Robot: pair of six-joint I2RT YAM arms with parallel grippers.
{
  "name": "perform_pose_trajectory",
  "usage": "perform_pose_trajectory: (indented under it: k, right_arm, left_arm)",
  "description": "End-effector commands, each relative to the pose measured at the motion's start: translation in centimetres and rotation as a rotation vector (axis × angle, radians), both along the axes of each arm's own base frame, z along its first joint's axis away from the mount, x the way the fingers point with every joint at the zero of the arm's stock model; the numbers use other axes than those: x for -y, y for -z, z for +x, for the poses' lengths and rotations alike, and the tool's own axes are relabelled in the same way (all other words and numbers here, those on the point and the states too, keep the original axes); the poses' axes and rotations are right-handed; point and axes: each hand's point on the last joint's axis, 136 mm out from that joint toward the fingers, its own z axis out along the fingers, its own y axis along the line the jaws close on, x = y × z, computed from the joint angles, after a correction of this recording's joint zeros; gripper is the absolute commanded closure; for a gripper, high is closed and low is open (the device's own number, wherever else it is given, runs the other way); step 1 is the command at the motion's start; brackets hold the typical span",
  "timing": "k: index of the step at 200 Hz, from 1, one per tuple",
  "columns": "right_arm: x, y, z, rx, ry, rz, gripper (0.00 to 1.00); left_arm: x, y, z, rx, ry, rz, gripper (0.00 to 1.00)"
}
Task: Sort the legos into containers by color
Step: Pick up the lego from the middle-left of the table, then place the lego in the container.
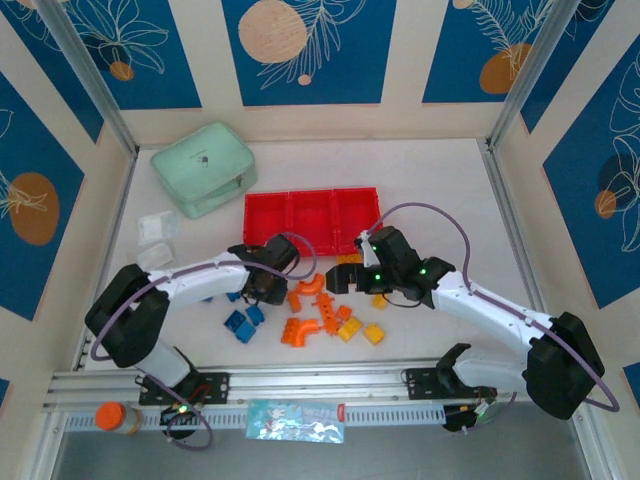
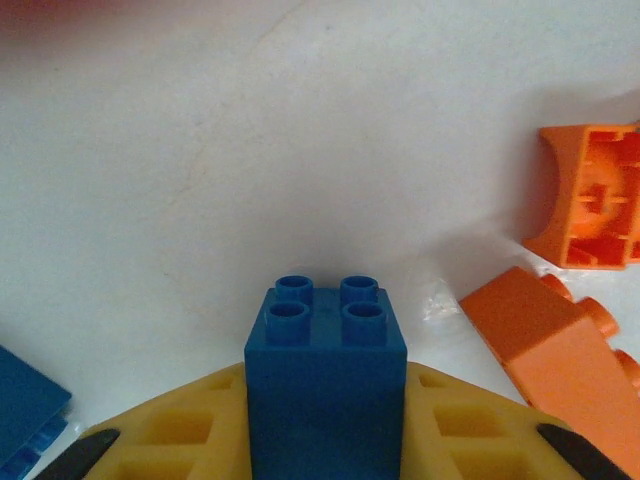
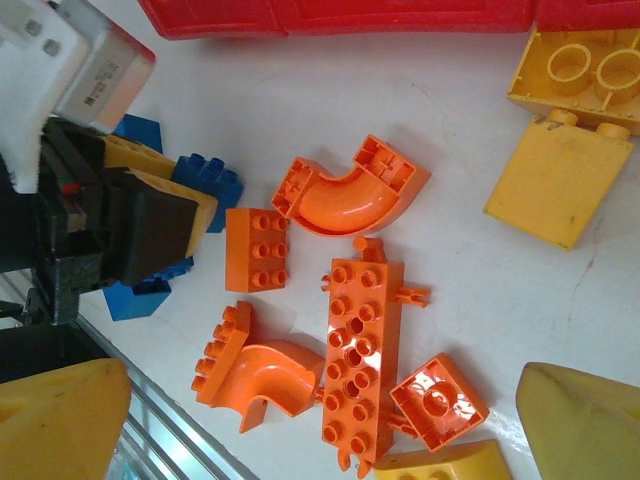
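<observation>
We are clamping a blue square block [image 2: 325,340] between the closed fingers of our left gripper [image 2: 325,425], with orange pieces [image 2: 560,340] lying just to its right. Our right gripper [image 3: 320,440] is hanging wide open and empty over orange legos [image 3: 362,350], with the red tray [image 3: 340,15] lying ahead of it.

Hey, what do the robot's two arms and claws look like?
The left arm and right arm are white shells with black joints, each trailing a looping purple cable. Small green lights dot the right wrist. Claw fingers are yellow with recessed pockets.
</observation>
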Motion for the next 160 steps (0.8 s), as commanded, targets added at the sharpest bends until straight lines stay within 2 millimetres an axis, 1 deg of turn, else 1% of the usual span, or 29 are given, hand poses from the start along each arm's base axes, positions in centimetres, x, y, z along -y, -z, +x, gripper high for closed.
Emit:
perform_pose_trajectory:
  k: [1, 26, 45, 68, 92, 102, 119, 141, 160]
  right_arm:
    - [-0.7, -1.6, 0.6, 0.029, -0.020, 0.016, 0.01]
    - [-1.2, -2.8, 1.4, 0.056, -0.028, 0.027, 0.01]
    - [-1.8, -3.6, 2.3, 0.081, -0.029, 0.042, 0.01]
    - [-2.5, -4.5, 3.6, 0.108, -0.026, 0.043, 0.01]
    - [-2.4, -4.8, 5.1, 0.134, 0.000, 0.027, 0.01]
    - [-2.4, -4.9, 5.6, 0.137, 0.012, 0.031, 0.01]
    - [-2.4, -5.1, 6.2, 0.140, 0.021, 0.038, 0.01]
    - [-2.4, -5.0, 6.5, 0.145, 0.020, 0.034, 0.01]
    - [-2.3, -4.8, 6.8, 0.137, 0.023, 0.031, 0.01]
  left_arm:
    - [0.1, -3.5, 0.9, 0.080, -0.014, -0.029, 0.73]
    - [-0.3, -6.9, 2.5, 0.169, -0.043, -0.041, 0.73]
    - [-0.8, -9.4, 4.8, 0.238, -0.085, -0.057, 0.73]
    - [-1.4, -11.1, 7.8, 0.282, -0.140, -0.057, 0.73]
    - [-2.1, -11.3, 11.2, 0.300, -0.198, -0.047, 0.73]
    - [-2.6, -11.1, 12.6, 0.306, -0.232, -0.040, 0.73]
    - [-2.9, -10.3, 14.9, 0.292, -0.281, -0.071, 0.73]
    - [-2.7, -9.2, 17.1, 0.278, -0.303, -0.084, 0.73]
    - [-2.6, -8.2, 18.5, 0.265, -0.315, -0.068, 0.73]
